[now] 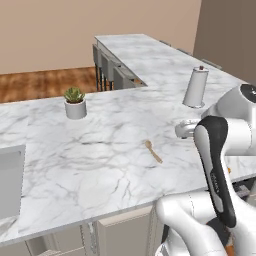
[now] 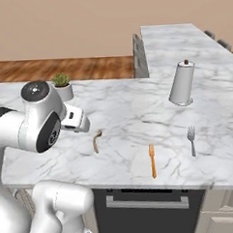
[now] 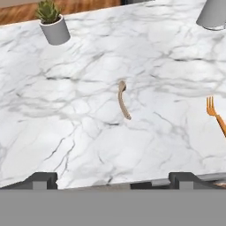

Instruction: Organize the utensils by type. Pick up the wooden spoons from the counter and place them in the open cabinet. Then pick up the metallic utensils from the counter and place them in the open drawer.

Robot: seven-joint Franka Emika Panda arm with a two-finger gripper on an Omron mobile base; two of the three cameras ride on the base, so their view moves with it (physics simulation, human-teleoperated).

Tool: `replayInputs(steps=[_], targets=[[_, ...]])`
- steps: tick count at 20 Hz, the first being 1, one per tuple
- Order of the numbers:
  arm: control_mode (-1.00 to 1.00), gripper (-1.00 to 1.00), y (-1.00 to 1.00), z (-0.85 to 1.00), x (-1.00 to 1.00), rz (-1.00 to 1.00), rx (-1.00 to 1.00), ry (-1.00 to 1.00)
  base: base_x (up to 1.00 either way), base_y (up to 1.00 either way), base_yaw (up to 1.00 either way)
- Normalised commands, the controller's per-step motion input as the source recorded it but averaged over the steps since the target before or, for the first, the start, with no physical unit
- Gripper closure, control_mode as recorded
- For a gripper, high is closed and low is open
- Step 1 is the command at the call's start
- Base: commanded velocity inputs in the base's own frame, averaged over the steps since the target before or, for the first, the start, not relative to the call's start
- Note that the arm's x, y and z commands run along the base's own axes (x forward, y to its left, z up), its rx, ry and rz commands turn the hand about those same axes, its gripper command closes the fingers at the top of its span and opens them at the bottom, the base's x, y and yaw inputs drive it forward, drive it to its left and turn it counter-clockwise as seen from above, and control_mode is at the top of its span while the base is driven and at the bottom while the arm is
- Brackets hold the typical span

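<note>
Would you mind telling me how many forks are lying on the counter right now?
2. The orange fork lies near the counter's front edge, and the grey fork lies to its right, below the paper towel roll. Others may lie outside these views.

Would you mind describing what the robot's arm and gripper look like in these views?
The arm is built of glossy white rounded shells with dark grey to black joints; one round joint cap is dark with a pale rim. A black band runs down one white link in the left base view. The gripper shows as two small dark grey, blocky finger tips. No loose cables are visible.
</note>
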Motion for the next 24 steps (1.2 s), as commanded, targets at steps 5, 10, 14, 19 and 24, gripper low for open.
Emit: replayInputs(steps=[5, 10, 14, 19, 24], targets=[[-1.00, -1.00, 0.29, -0.46, 0.74, 0.01, -0.07, 0.04, 0.00, 0.00, 0.00], [-1.00, -1.00, 0.12, -0.60, 0.64, 0.12, -0.06, 0.10, 0.00, 0.00, 0.00], [-1.00, -1.00, 0.02, -0.59, 0.51, 0.16, -0.13, 0.08, 0.00, 0.00, 0.00], [-1.00, -1.00, 0.00, -0.57, 0.56, 0.13, -0.06, 0.15, 0.00, 0.00, 0.00], [-1.00, -1.00, 0.00, -0.53, 0.52, 0.12, -0.05, 0.19, 0.00, 0.00, 0.00]])
